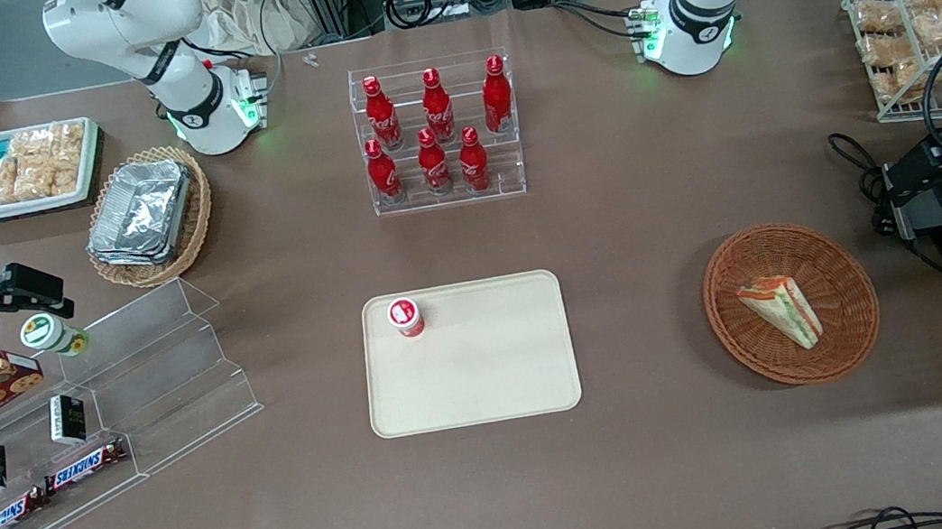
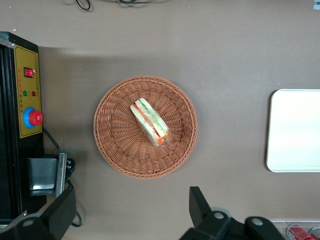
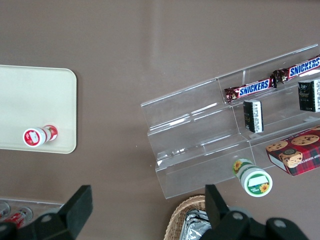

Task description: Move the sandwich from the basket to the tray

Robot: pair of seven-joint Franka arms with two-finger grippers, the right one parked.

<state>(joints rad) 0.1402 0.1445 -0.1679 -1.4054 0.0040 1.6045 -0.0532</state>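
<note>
Sandwich lies diagonally in the basket; pincer hangs above, released.

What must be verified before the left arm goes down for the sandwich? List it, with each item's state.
1. Sandwich lies in the basket: ok.
2. Nothing lies on or against the sandwich: ok.
3. Gripper open, above the table beside the basket, not yet over the sandwich: fingers ok, alignment not ok.
4. Tray has bare room: ok; only a small red-and-white cup stands in one corner.
5. Table between basket and tray bare along the path: ok.
</note>
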